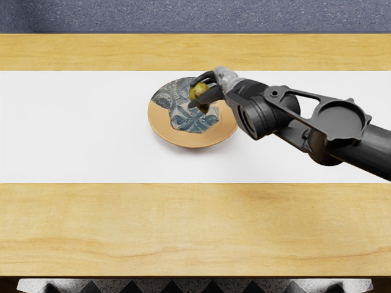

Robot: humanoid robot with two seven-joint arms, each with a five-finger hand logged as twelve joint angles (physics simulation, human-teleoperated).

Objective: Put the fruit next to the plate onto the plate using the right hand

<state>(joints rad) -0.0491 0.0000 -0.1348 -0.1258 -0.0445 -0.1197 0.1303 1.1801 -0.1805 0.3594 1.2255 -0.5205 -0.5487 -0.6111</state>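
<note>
Count: one plate point(183, 139), one green-yellow fruit point(198, 91), one right hand point(218, 84). Fingers point(204, 77) curl closed around the fruit, holding it over the plate's blue-patterned centre.

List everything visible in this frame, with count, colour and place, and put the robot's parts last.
table: one, light wood, fills most of the view
white strip: one, white, runs across the table's middle from edge to edge
plate: one, orange rim with a blue patterned centre, on the white strip near the middle
fruit: one, yellow-green, held over the plate's far part
right arm: one, black, comes in from the right edge
right hand: one, dark fingers curled around the fruit
left arm: not in view
</note>
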